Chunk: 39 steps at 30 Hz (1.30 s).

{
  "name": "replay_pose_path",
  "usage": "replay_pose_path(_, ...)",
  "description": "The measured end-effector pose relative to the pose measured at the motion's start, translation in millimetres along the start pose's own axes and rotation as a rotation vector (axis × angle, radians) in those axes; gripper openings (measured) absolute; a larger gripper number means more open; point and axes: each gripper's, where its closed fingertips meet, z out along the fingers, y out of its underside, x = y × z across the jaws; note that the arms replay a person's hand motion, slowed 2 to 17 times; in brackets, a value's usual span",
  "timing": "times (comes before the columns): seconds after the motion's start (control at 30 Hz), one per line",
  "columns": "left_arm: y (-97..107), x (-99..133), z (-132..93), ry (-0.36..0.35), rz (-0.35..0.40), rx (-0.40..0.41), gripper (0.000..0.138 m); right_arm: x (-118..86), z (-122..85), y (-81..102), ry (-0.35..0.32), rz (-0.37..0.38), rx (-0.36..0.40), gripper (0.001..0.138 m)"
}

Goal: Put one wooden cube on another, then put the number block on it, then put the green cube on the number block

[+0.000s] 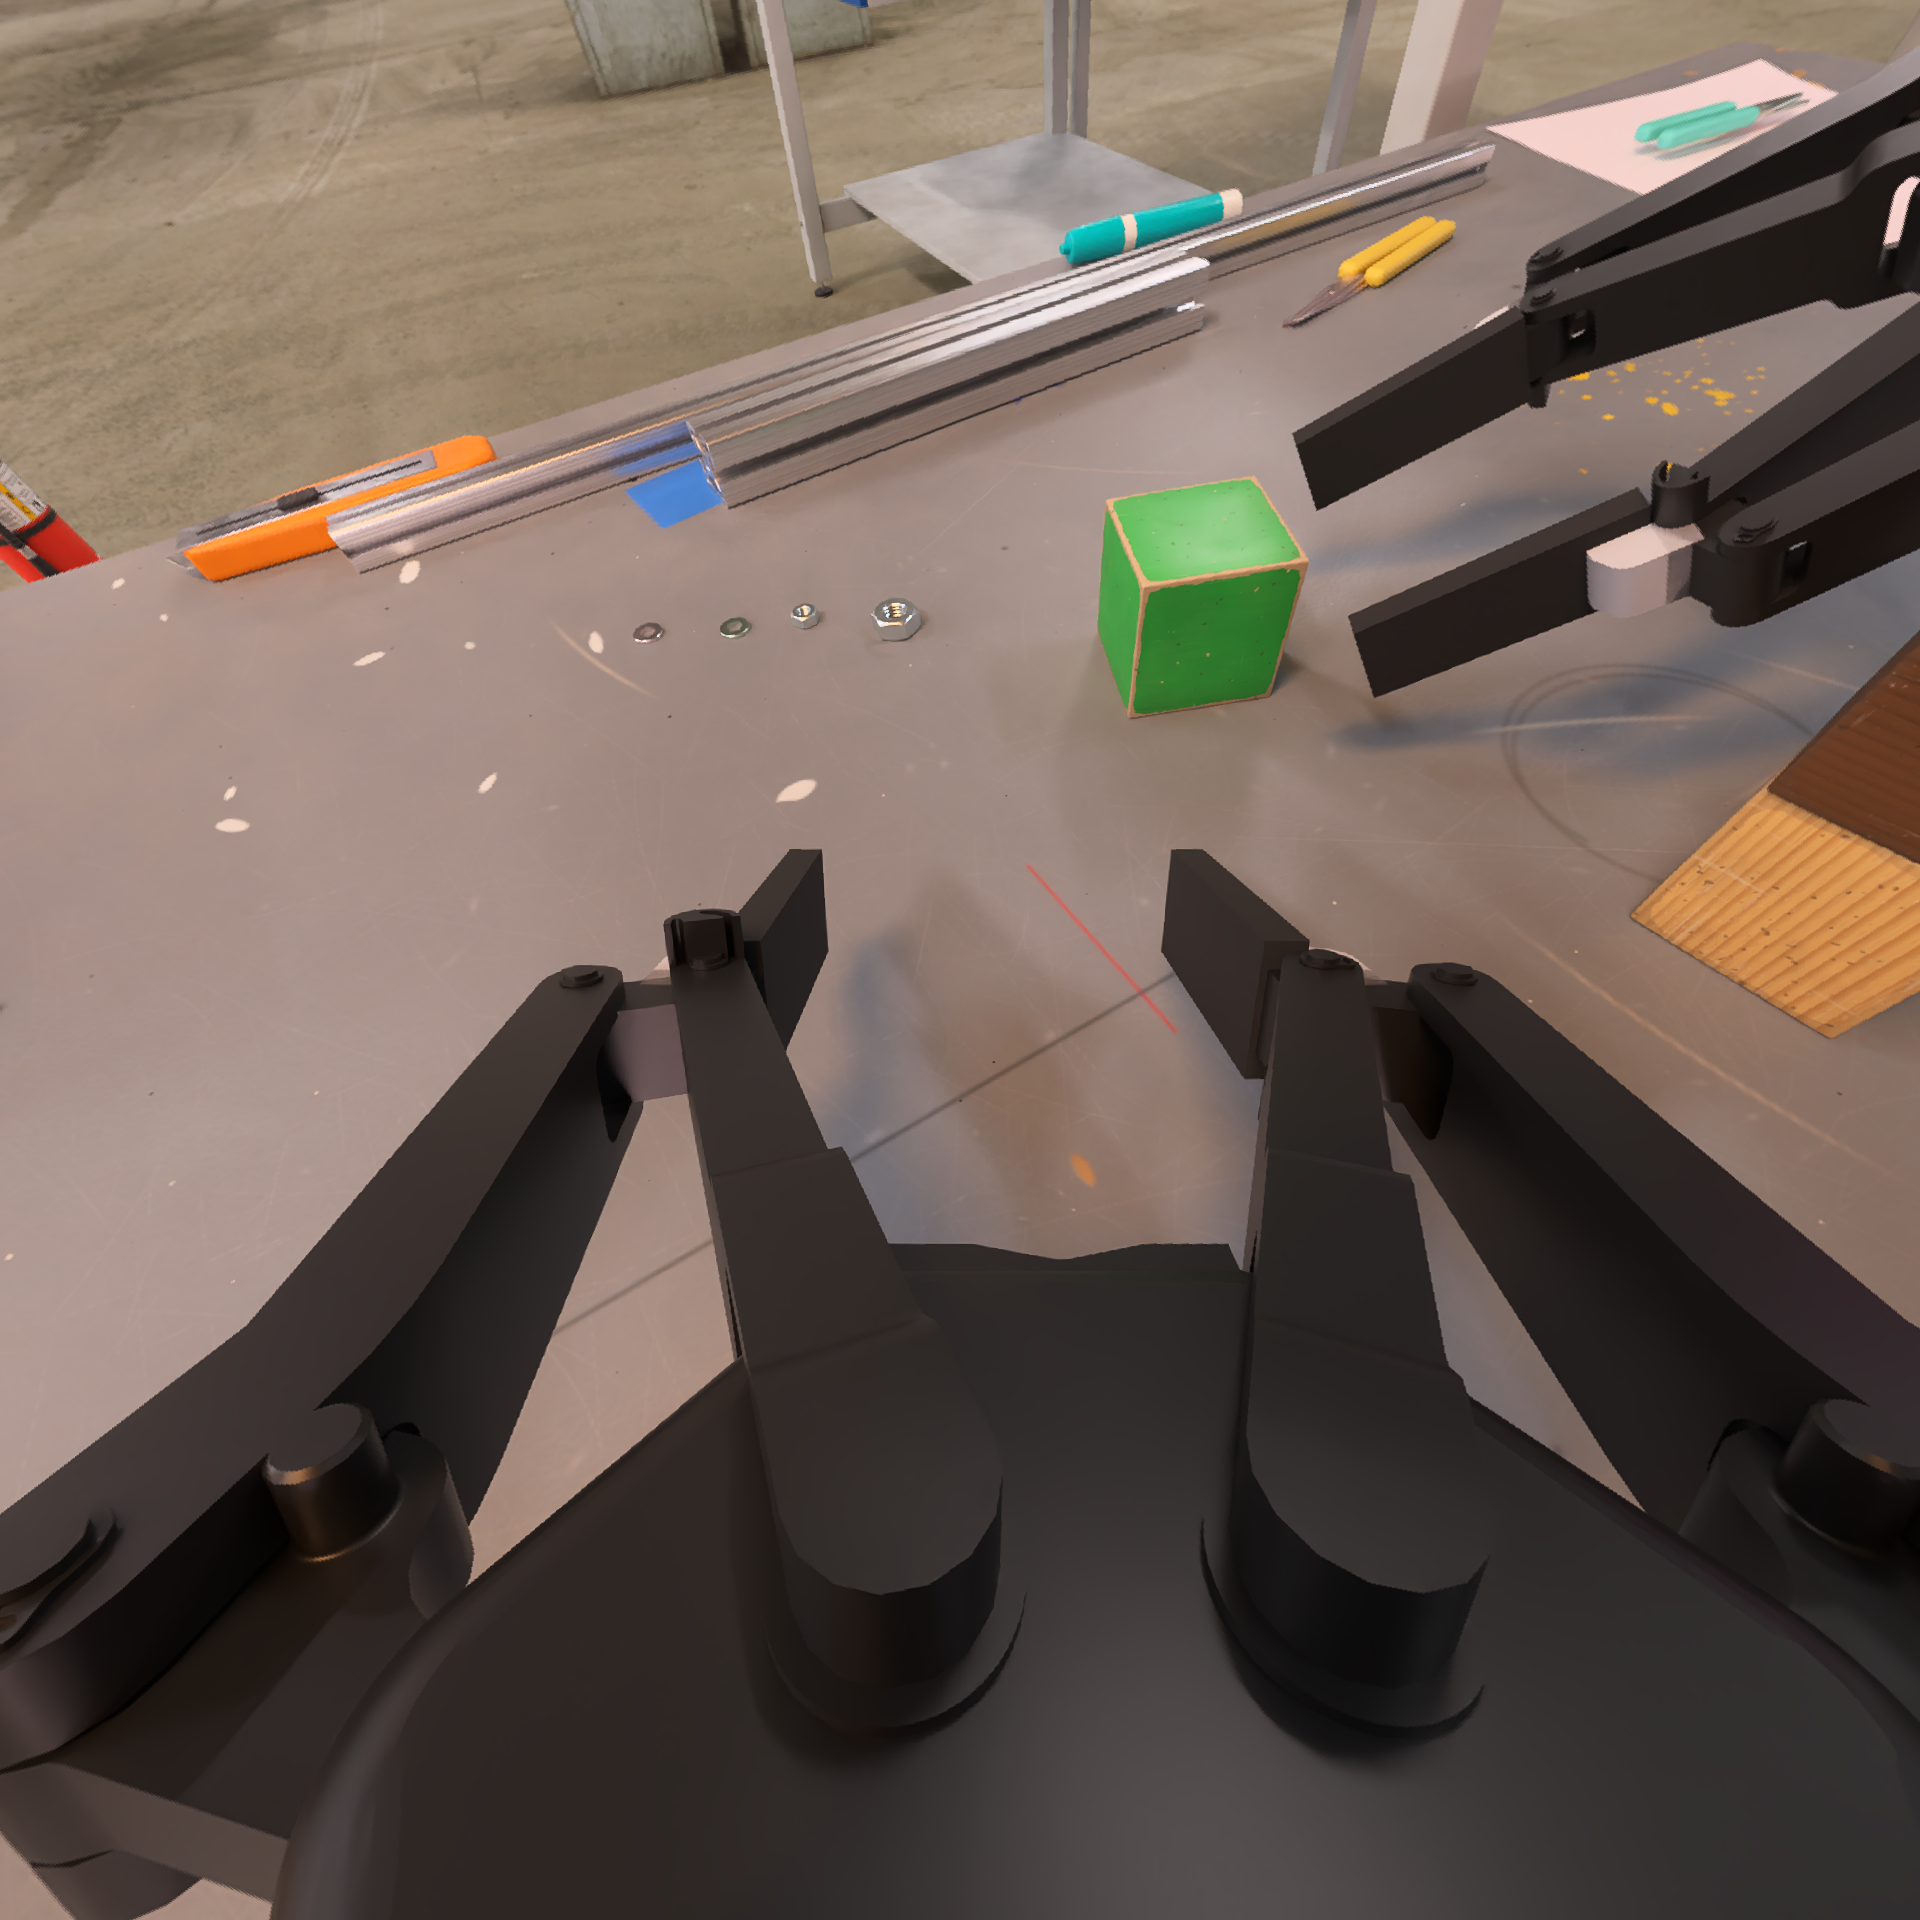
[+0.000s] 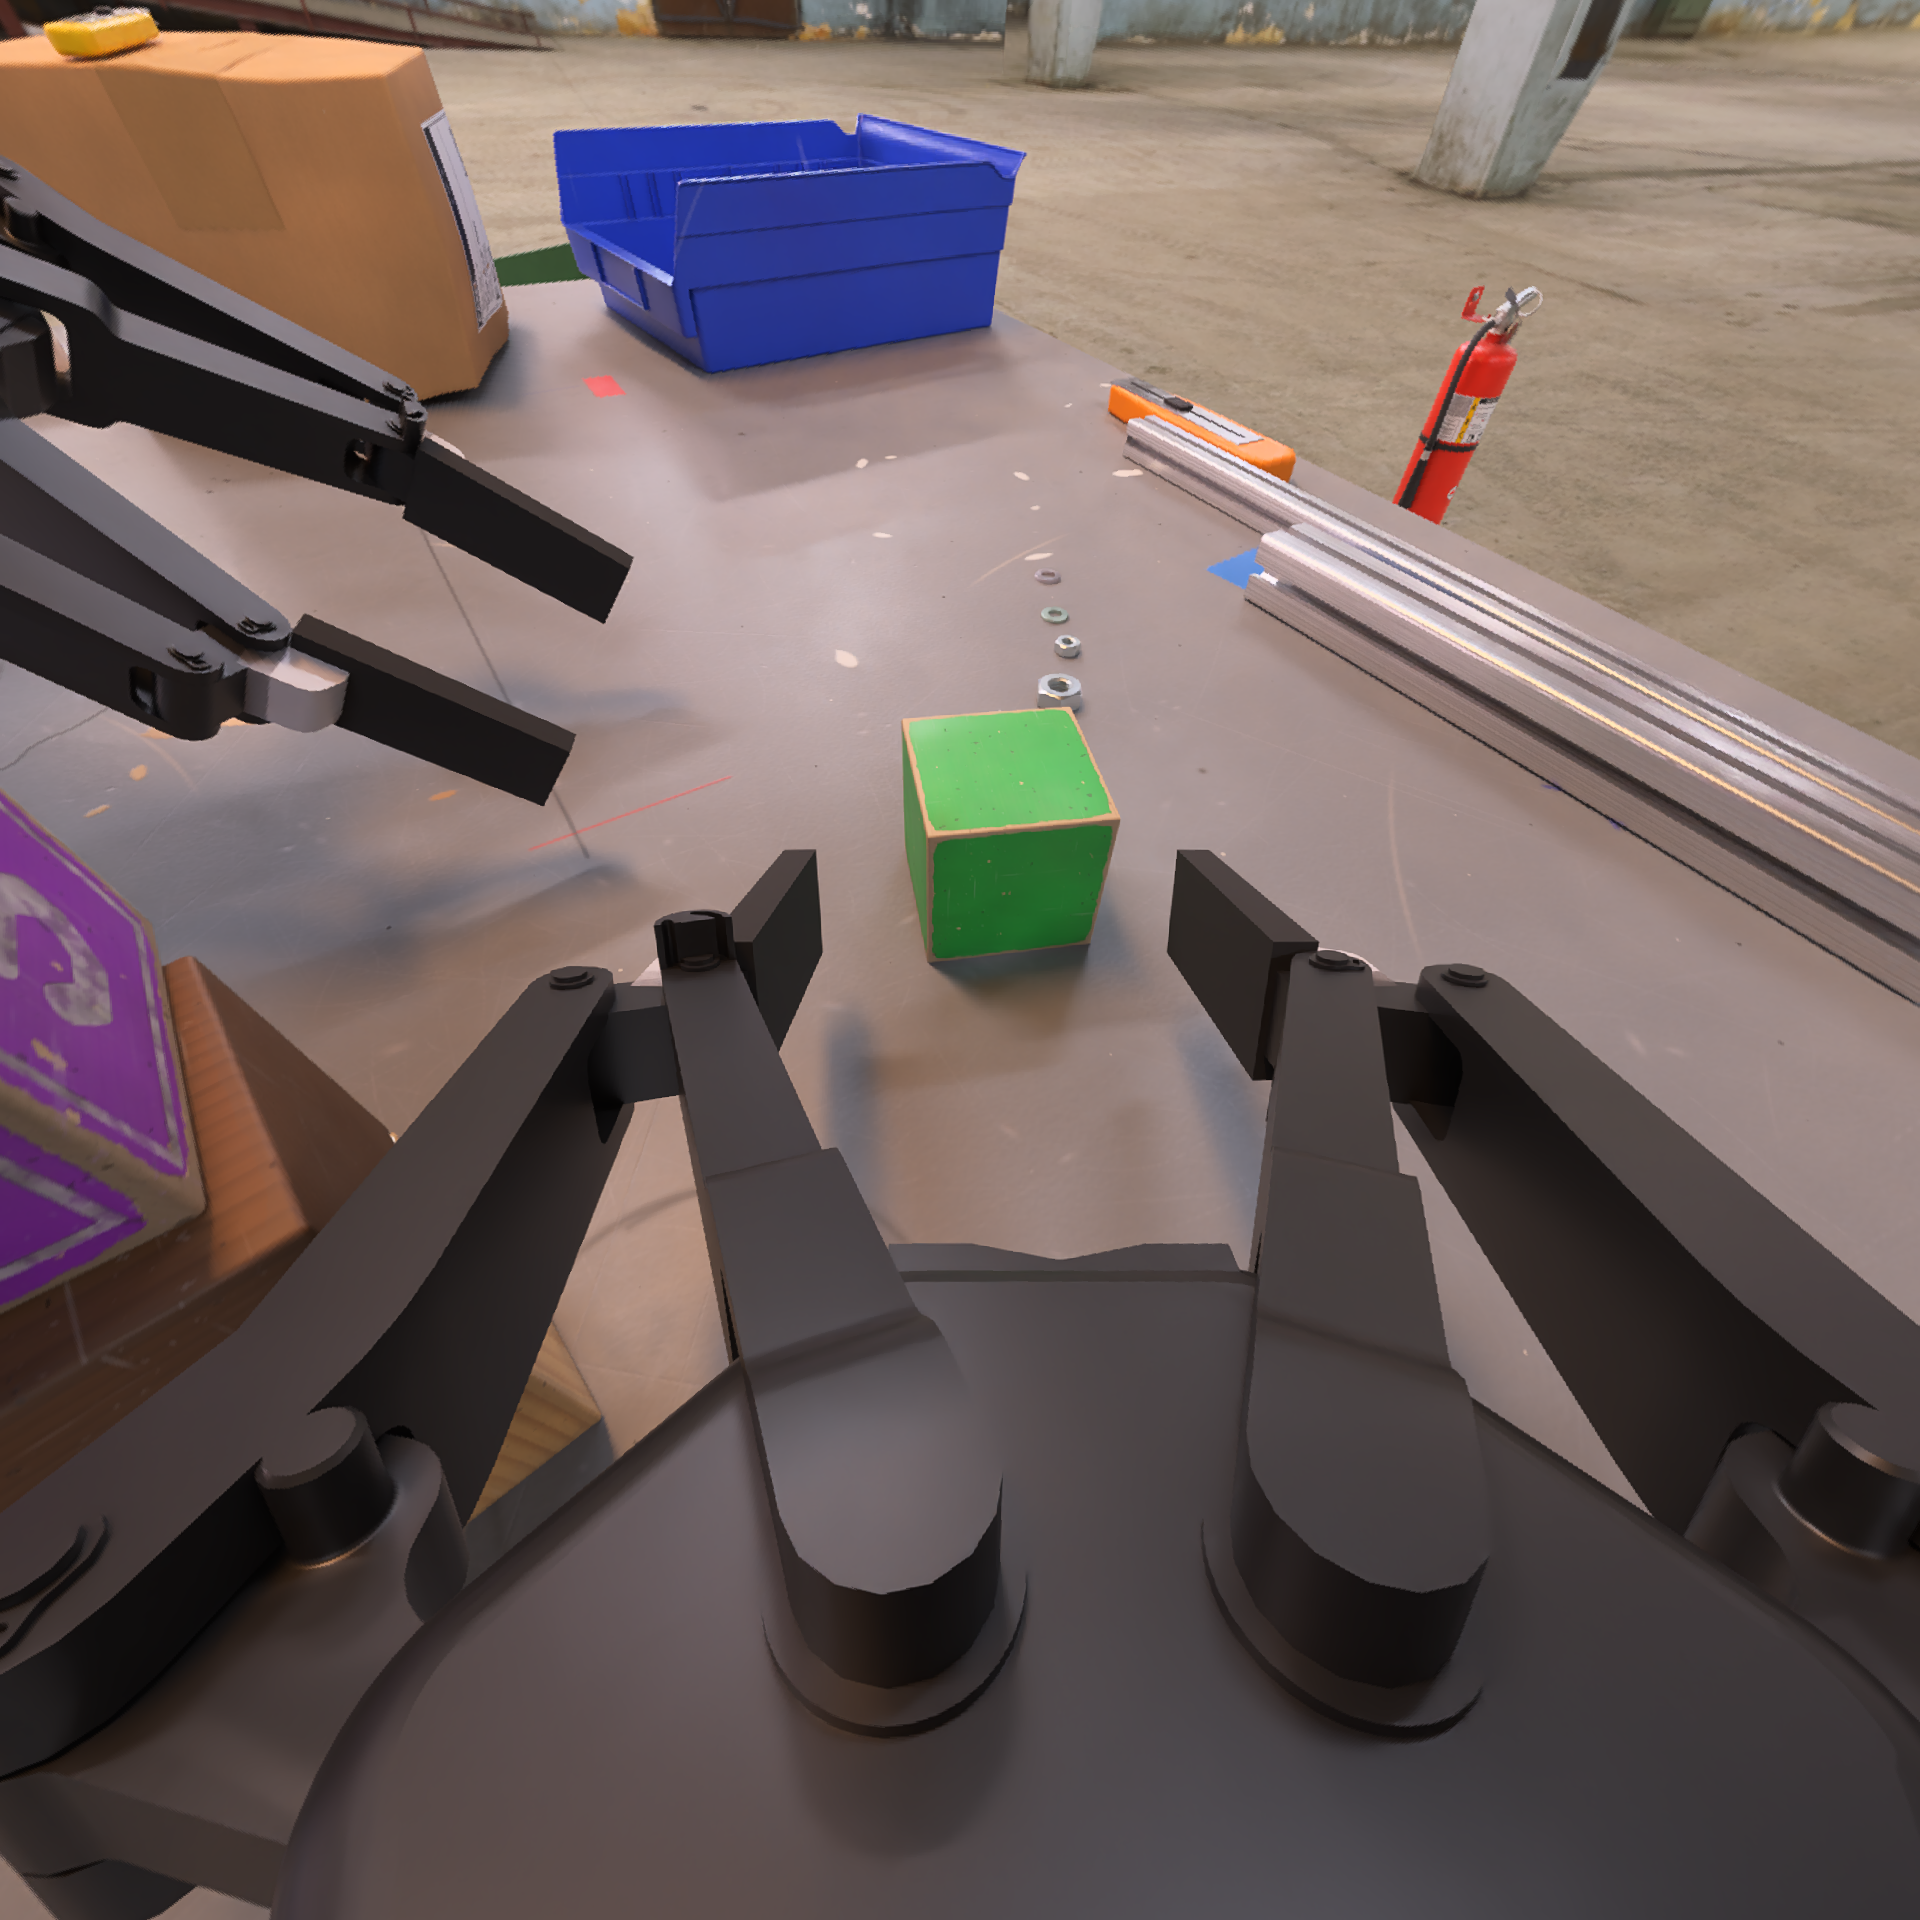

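Open right claw (image 2: 995, 914) faces the upright, flat-sitting green cube (image 2: 1006, 831).

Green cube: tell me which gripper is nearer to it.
Right. The right gripper is open just short of the green cube, which sits in line with its finger gap. The left gripper is open over bare table, farther back from the cube.

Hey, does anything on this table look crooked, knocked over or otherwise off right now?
Nothing is spilled or damaged. One oddity: the purple number block sits twisted on the dark wooden cube beneath, its corner overhanging that cube's edge. The green cube stands flat on the table, untouched.
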Motion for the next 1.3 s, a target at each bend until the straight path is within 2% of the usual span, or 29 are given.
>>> replay_pose_path(0.37, 6, -2, 4, -0.007, 0.005, -0.029, 0.086, -9, 19, -7.4, -0.026, -0.019, -0.021, 0.089)
replay_pose_path(0.73, 11, 0, 7, -0.003, 0.009, -0.055, 0.086, -10, 32, -1.8, -0.041, -0.045, -0.094, 0.087)
replay_pose_path(1.03, 12, 0, 8, -0.010, 0.019, -0.064, 0.085, 6, 27, 5.9, 0.023, -0.090, -0.132, 0.059)
replay_pose_path(1.3, 12, 1, 8, -0.002, 0.005, -0.064, 0.085, 10, 21, 4.9, 0.018, -0.107, -0.100, 0.057)
